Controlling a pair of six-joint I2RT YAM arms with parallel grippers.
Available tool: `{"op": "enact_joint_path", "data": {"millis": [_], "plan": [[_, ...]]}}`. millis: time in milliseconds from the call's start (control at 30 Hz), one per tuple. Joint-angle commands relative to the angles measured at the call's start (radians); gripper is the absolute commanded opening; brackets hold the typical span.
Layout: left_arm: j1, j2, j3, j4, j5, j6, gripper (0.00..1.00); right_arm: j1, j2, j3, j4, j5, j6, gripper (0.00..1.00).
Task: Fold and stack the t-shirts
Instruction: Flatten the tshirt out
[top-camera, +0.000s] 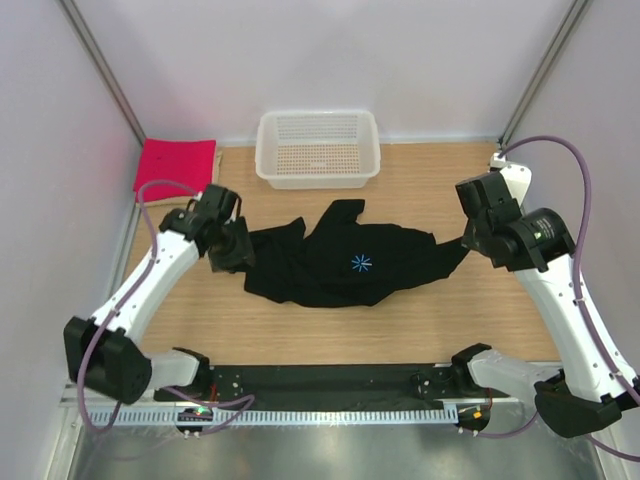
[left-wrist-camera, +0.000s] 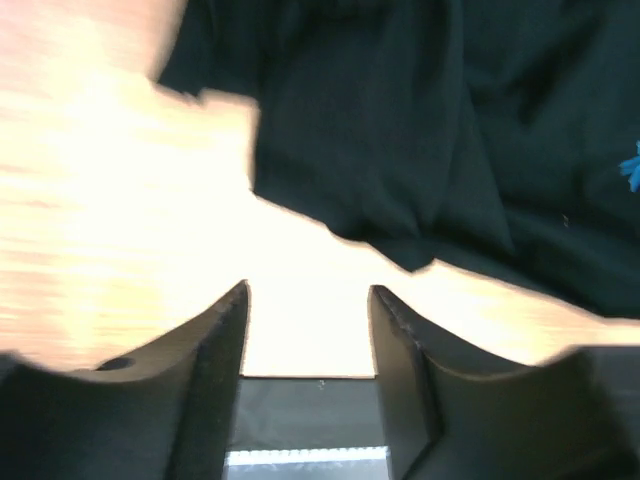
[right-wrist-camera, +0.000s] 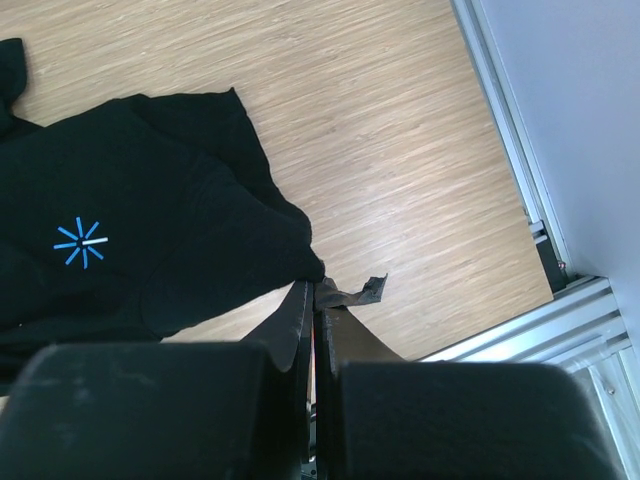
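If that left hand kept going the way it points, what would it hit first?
The left hand is open over bare wooden table, so probably that first; the black t-shirt lies just beyond. Depth is unclear.

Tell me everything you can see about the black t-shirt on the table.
The large plain black cloth t-shirt lies crumpled and unfolded across the middle of the light wooden table, nearer the arms than the white plastic mesh basket. A small blue starburst mark faces up near its centre. The right gripper, jaws shut, pinches its right edge; the left gripper, jaws open, sits by its left edge, holding nothing.
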Motion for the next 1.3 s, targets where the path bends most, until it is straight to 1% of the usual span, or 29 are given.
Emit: {"op": "enact_joint_path", "data": {"millis": [0,100,200,300,433,500,567,633,700,767,800,833,867,933,967,1033,1067,1100,1200,1267], "plan": [[0.003,-0.044,-0.189,0.123,0.154,-0.121,0.56,-0.006,0.005,0.001,0.021,-0.004,-0.017,0.01],[0.012,-0.022,-0.249,0.194,0.180,-0.134,0.73,-0.008,0.006,0.006,0.026,-0.007,-0.023,0.01],[0.019,0.025,-0.250,0.235,0.172,-0.124,0.72,-0.006,0.003,0.004,0.024,-0.011,-0.029,0.01],[0.024,0.073,-0.251,0.264,0.160,-0.120,0.68,-0.006,-0.003,0.000,0.021,-0.015,-0.028,0.01],[0.036,0.158,-0.256,0.306,0.156,-0.120,0.65,-0.006,-0.020,-0.008,0.015,-0.024,-0.023,0.01],[0.036,0.193,-0.254,0.324,0.154,-0.118,0.59,-0.008,-0.020,-0.008,0.010,-0.022,-0.023,0.01],[0.038,0.242,-0.247,0.323,0.149,-0.114,0.55,-0.006,-0.024,-0.006,0.007,-0.018,-0.023,0.01],[0.039,0.273,-0.242,0.324,0.137,-0.103,0.55,-0.006,-0.026,0.000,0.003,-0.015,-0.024,0.01],[0.038,0.287,-0.230,0.318,0.123,-0.094,0.53,-0.008,-0.026,0.004,0.001,-0.015,-0.023,0.01],[0.038,0.293,-0.214,0.309,0.107,-0.081,0.46,-0.008,-0.029,0.009,0.001,-0.013,-0.023,0.01],[0.038,0.293,-0.213,0.301,0.100,-0.077,0.38,-0.008,-0.024,0.010,0.000,-0.013,-0.023,0.01],[0.038,0.290,-0.211,0.291,0.096,-0.072,0.33,-0.006,-0.024,0.010,0.001,-0.013,-0.024,0.01],[0.039,0.276,-0.208,0.277,0.088,-0.065,0.22,-0.008,-0.024,0.012,0.003,-0.015,-0.026,0.01],[0.036,0.240,-0.211,0.205,0.064,-0.058,0.11,-0.006,-0.020,0.014,0.004,-0.018,-0.034,0.01],[0.036,0.206,-0.219,0.179,0.027,-0.057,0.05,-0.006,-0.018,0.014,0.006,-0.016,-0.040,0.01],[0.036,0.091,-0.248,0.102,-0.001,-0.055,0.04,-0.006,-0.017,0.015,0.010,-0.002,-0.063,0.01],[0.036,0.050,-0.254,0.076,-0.005,-0.055,0.01,-0.006,-0.015,0.014,0.010,0.002,-0.067,0.01],[0.036,-0.031,-0.266,0.027,-0.012,-0.060,0.00,-0.006,-0.017,0.015,0.009,0.004,-0.070,0.01],[0.035,-0.144,-0.260,-0.032,0.004,-0.084,0.00,-0.008,-0.020,0.006,0.010,-0.004,-0.071,0.01],[0.033,-0.161,-0.245,-0.027,0.010,-0.091,0.00,-0.006,-0.023,0.000,0.012,-0.021,-0.058,0.01]]}}
